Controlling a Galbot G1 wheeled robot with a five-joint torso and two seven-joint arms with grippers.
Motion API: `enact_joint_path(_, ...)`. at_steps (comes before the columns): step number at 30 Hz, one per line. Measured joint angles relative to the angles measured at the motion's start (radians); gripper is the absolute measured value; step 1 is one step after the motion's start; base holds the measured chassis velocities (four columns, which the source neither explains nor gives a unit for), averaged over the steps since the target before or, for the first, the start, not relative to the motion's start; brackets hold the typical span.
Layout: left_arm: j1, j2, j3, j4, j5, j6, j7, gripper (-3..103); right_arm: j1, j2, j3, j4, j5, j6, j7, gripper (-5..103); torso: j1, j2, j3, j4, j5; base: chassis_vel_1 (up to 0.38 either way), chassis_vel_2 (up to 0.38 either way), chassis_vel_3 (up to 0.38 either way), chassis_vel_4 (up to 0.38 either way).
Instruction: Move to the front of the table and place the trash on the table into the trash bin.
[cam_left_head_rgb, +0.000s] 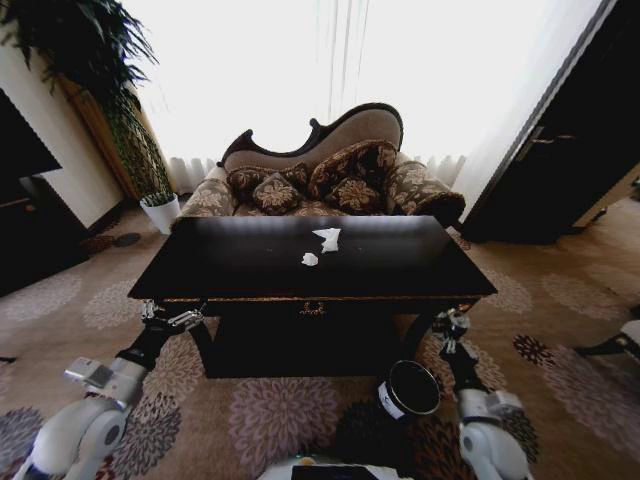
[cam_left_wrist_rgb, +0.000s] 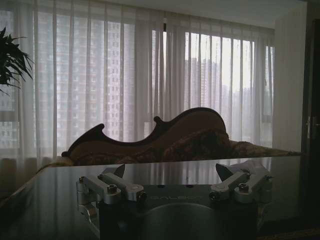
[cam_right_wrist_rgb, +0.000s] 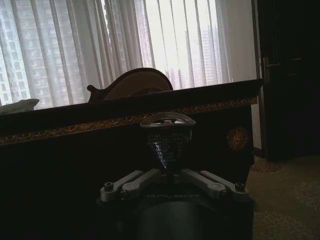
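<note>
The glossy black table (cam_left_head_rgb: 250, 280) stands straight ahead, with two white crumpled paper scraps (cam_left_head_rgb: 328, 238) (cam_left_head_rgb: 310, 259) near the middle of its top. The dark trash bin (cam_left_head_rgb: 410, 390) with a shiny rim sits on the carpet below the table's front right part. My left gripper (cam_left_head_rgb: 170, 318) hovers open at the front left corner, above the tabletop (cam_left_wrist_rgb: 50, 200); in the left wrist view it (cam_left_wrist_rgb: 171, 172) faces across the top toward a paper scrap (cam_left_wrist_rgb: 250, 166). My right gripper (cam_left_head_rgb: 450, 325) is shut, near the bin, facing the front rail (cam_right_wrist_rgb: 75, 127); it (cam_right_wrist_rgb: 167, 145) holds a dark printed piece of trash.
A patterned sofa (cam_left_head_rgb: 330, 175) with cushions stands right behind the table. A potted plant (cam_left_head_rgb: 160, 210) sits at the far left, a dark cabinet (cam_left_head_rgb: 25, 200) on the left and a dark door (cam_left_head_rgb: 560, 150) on the right. Patterned carpet surrounds the table.
</note>
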Motion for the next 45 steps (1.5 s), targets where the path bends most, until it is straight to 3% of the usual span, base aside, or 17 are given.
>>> enact_joint_path(6,0.0,0.0,0.0,0.0,0.0,0.0,0.0,100,0.047,0.011,-0.081,-0.252,-0.091,0.121,-0.007,0,0.0,0.0,0.0,0.0,0.0002,0.0,0.0,0.0,0.0)
enact_joint_path(12,0.0,0.0,0.0,0.0,0.0,0.0,0.0,100,0.12,-0.006,-0.129,-0.447,-0.098,0.177,-0.013,0,0.0,0.0,0.0,0.0,0.0001,0.0,0.0,0.0,0.0)
enact_joint_path(16,0.0,0.0,0.0,0.0,0.0,0.0,0.0,100,0.154,-0.016,-0.154,-0.528,-0.089,0.178,-0.014,0,0.0,0.0,0.0,-0.0001,0.0003,0.0,0.0,0.0,0.0)
enact_joint_path(31,0.0,0.0,0.0,0.0,0.0,0.0,0.0,100,0.357,-0.07,-0.216,-0.813,-0.002,0.071,0.015,0,0.0,0.0,0.0,0.0,0.0002,0.0,0.0,0.0,0.0)
enact_joint_path(38,0.0,0.0,0.0,0.0,0.0,0.0,0.0,100,0.468,-0.118,-0.23,-0.939,-0.007,0.067,0.019,0,0.0,0.0,0.0,0.0001,0.0003,0.0,0.0,0.0,0.0)
enact_joint_path(45,0.0,0.0,0.0,0.0,0.0,0.0,0.0,100,0.481,-0.14,-0.232,-0.956,-0.014,0.064,0.011,0,0.0,0.0,0.0,0.0,0.0001,0.0,0.0,0.0,0.0)
